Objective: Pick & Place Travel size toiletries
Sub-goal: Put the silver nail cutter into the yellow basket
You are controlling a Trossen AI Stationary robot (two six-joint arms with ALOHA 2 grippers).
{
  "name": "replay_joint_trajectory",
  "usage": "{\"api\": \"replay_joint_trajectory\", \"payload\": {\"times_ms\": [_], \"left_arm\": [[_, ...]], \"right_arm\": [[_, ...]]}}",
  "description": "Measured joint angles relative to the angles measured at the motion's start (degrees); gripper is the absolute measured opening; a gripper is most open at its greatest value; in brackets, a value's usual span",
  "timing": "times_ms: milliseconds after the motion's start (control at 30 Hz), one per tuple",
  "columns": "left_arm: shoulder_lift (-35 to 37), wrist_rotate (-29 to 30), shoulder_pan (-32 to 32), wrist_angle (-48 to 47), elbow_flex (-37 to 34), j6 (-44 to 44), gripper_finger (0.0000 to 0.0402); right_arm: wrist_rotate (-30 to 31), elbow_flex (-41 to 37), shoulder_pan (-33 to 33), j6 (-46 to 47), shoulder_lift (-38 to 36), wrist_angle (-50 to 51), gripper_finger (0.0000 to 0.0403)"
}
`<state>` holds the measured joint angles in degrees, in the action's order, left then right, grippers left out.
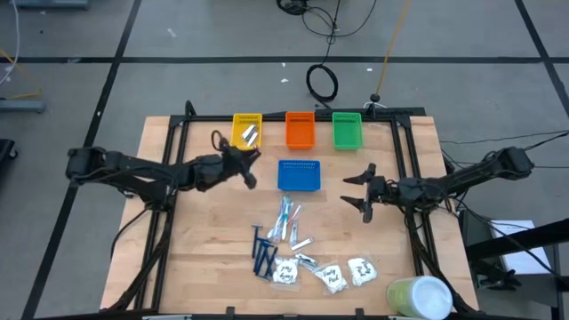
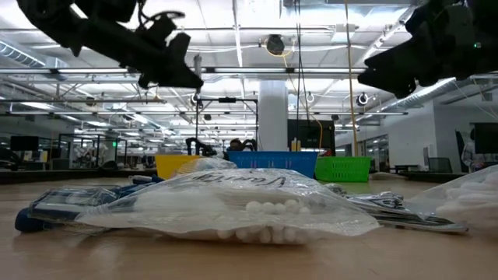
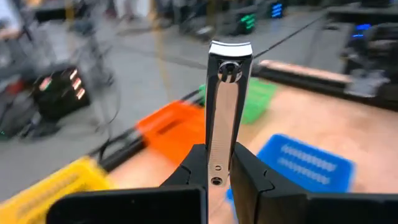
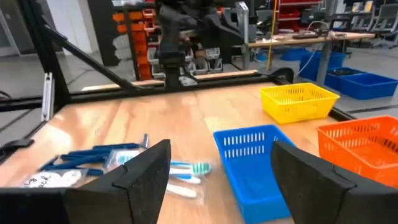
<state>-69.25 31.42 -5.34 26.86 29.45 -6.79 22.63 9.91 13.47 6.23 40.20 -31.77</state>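
Pale wood table [image 1: 204, 231]; slim metal clipper [image 3: 227, 106] in left gripper [image 3: 219, 177].

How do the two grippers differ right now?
The left gripper is shut on a silvery nail clipper, held upright between its fingers; the right gripper is open and holds nothing. In the high view the left gripper hovers near the yellow tray, the right gripper beside the blue tray. Both hang above the table.

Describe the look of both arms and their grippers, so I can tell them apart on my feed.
Both match: the left arm and right arm are dark, jointed and slim. The left gripper and right gripper each have two black, wedge-shaped fingers. No markings visible.
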Motion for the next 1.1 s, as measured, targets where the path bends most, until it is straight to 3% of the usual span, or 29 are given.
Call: {"api": "replay_joint_trajectory", "payload": {"times_ms": [233,400,500,733,1100], "left_arm": [[-0.7,-1.6,-13.7,-6.4,0.1,-11.4,0.0022],[-3.8,-16.2,-25.3,-7.0,0.1,-18.0,0.0022],[-7.2,-20.7,-29.5,-7.2,0.2,-19.4,0.0022],[-15.0,-25.6,-31.9,-7.0,3.0,-19.7,0.0032],[-16.7,-25.2,-31.9,-7.3,3.9,-18.8,0.0154]], "right_arm": [[0.0,0.0,-0.3,0.2,-2.0,1.9,0.0247],[0.0,0.0,-1.2,0.2,-1.9,2.1,0.0240],[0.0,0.0,-1.5,0.2,-1.9,2.1,0.0238],[-0.2,0.0,-1.5,0.6,-1.9,2.1,0.0237],[-0.2,0.0,-1.5,0.6,-1.9,1.8,0.0237]]}}
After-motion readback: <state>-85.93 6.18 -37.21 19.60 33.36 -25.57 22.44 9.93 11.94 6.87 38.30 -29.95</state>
